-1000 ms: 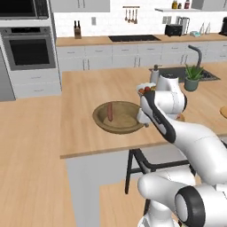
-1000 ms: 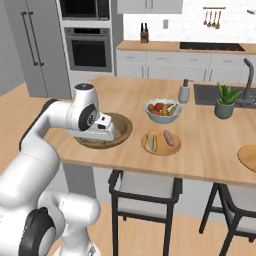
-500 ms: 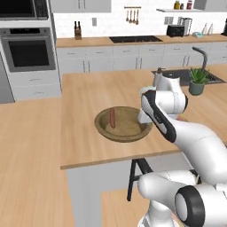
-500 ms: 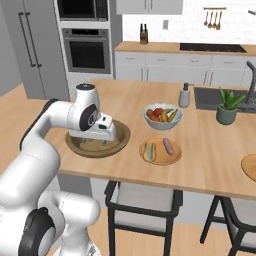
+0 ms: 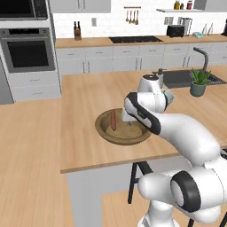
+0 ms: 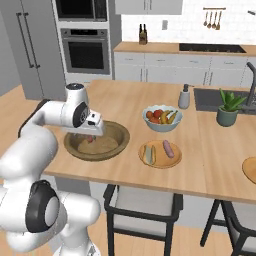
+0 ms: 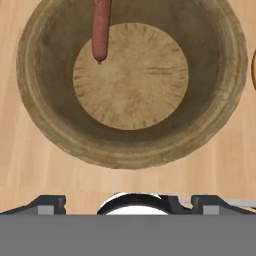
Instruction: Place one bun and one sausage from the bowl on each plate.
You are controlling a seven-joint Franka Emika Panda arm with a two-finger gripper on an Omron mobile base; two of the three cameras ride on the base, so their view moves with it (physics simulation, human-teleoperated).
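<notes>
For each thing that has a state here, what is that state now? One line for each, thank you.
gripper: open, above the bowl, holding nothing
bowl: holds one sausage, no bun seen
near plate: loaded with a bun and a sausage
far plate: at the picture's edge, contents unclear
fruit bowl: full

No lettering, label, brand or number can be read anywhere in this kitchen. Appliance fronts, cabinets and countertop items carry no legible marks in these views.
</notes>
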